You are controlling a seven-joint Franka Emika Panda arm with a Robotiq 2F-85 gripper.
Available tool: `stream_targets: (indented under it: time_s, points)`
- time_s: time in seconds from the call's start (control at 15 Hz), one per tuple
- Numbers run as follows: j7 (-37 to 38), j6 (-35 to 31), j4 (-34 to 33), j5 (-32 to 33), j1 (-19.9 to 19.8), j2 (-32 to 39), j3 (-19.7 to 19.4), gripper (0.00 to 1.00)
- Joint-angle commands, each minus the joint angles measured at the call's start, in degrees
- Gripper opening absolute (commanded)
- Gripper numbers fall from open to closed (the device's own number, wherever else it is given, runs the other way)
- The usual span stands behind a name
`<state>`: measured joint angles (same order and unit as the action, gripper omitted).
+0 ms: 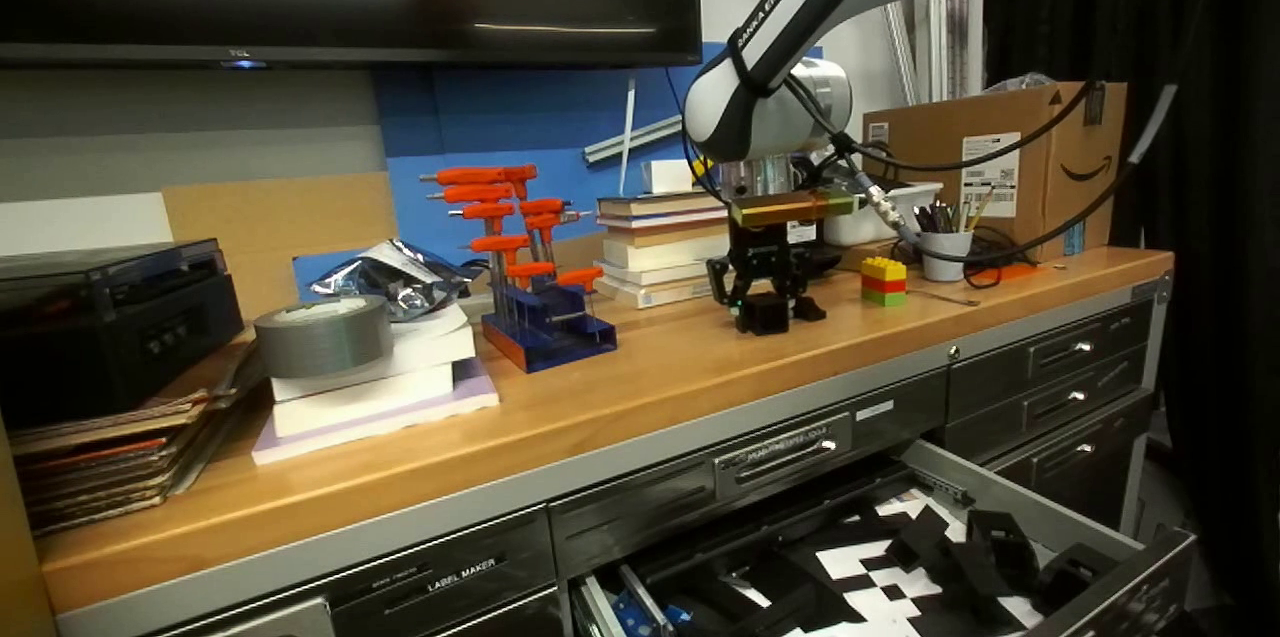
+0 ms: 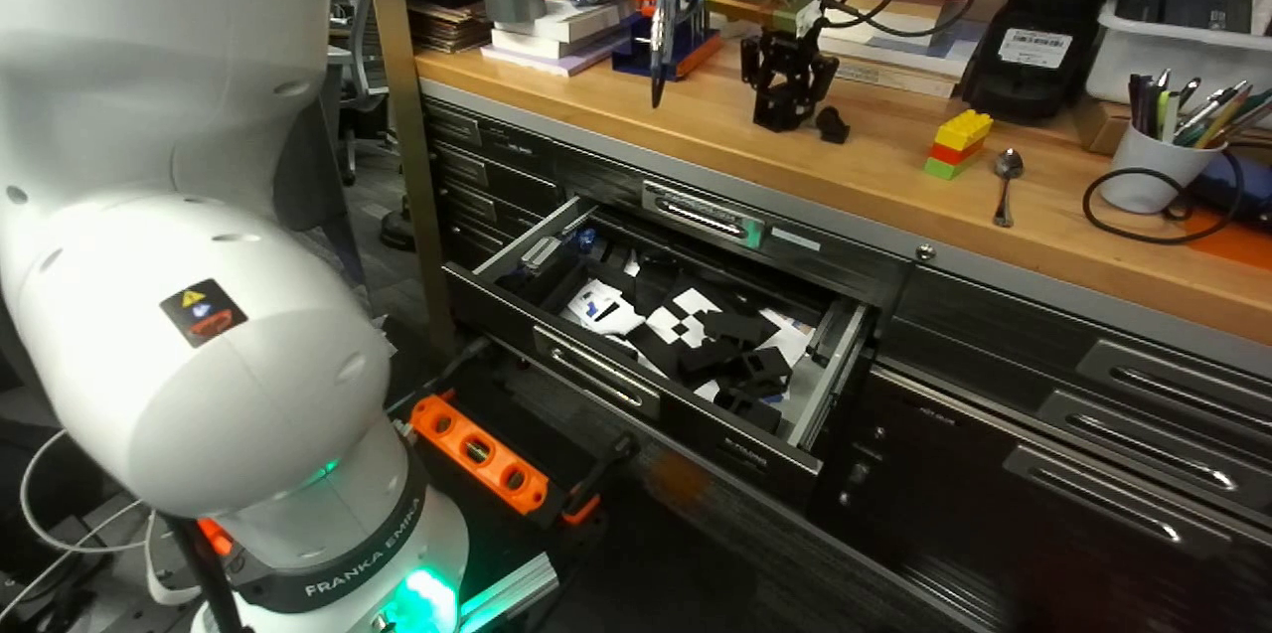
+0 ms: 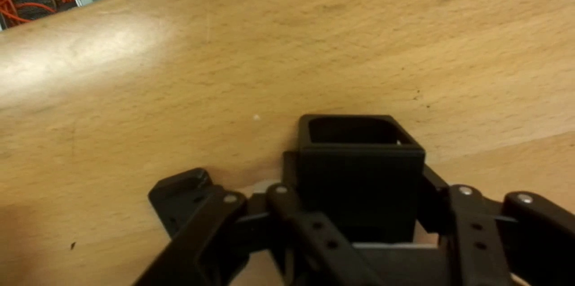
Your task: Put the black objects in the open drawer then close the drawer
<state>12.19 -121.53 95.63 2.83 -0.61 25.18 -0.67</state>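
My gripper (image 1: pixel 768 289) is just over the wooden bench top; it also shows in the wrist view (image 3: pixel 359 196). Its fingers are closing in on both sides of a hollow, box-like black piece (image 3: pixel 359 182), which also shows in an exterior view (image 2: pixel 780 108). I cannot tell whether the piece touches the bench. A smaller black piece (image 3: pixel 177 198) lies beside the gripper on the bench, also visible in both exterior views (image 1: pixel 808 309) (image 2: pixel 832 125). The wide drawer (image 2: pixel 696 426) stands open below the bench edge. Several black pieces (image 2: pixel 760 370) lie in it on black-and-white patterned sheets.
A toy-brick stack (image 1: pixel 884 281), a spoon (image 2: pixel 1006 188) and a pen cup (image 1: pixel 943 255) stand to one side. A book stack (image 1: pixel 660 252) and a black device (image 2: pixel 1033 47) are behind. A blue rack with orange-handled tools (image 1: pixel 550 327) stands on the other side.
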Motion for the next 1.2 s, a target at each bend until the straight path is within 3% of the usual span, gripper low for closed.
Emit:
stream_targets:
  time_s: [0.0, 0.33, 1.13]
  points:
    - [-1.3, 1.7, -2.4, -1.4, 0.1, 1.1, -0.4, 0.34]
    - [-0.3, 3.3, 0.5, -1.2, 0.2, -1.4, -0.8, 0.32]
    - [-1.2, -8.3, 34.0, -1.8, 0.1, -24.7, -0.2, 0.32]
